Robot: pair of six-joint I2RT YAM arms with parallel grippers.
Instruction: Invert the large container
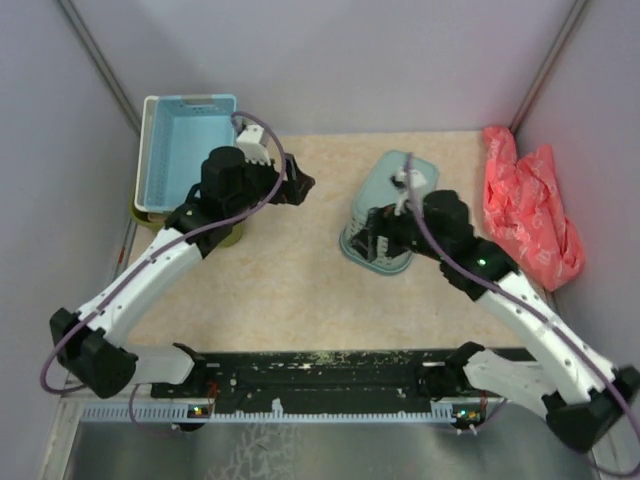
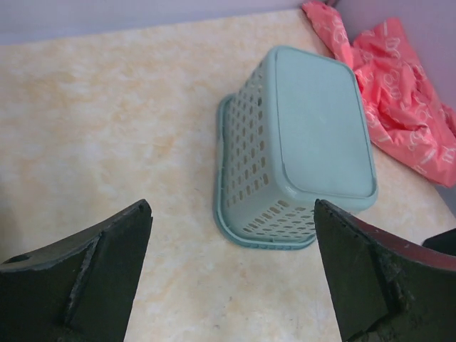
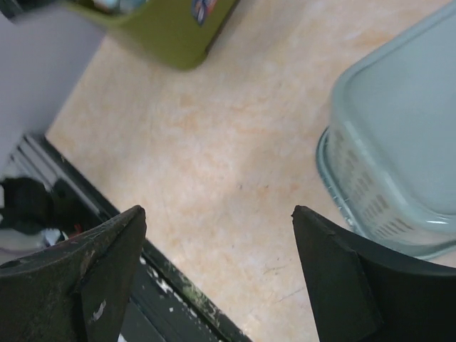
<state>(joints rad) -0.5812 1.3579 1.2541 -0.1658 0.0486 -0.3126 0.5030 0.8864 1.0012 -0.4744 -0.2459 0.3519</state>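
Both sets of jaws stand spread: right gripper hovers just beside the large container (image 3: 178, 30); left gripper is well apart from it.

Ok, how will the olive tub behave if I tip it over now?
The olive tub will probably feel top-heavy: the blue tray sits stacked over it and would likely slide off as it tips. Its wall looks like smooth plastic, so a pinch may slip. Being hollow plastic, the tub itself is likely light.
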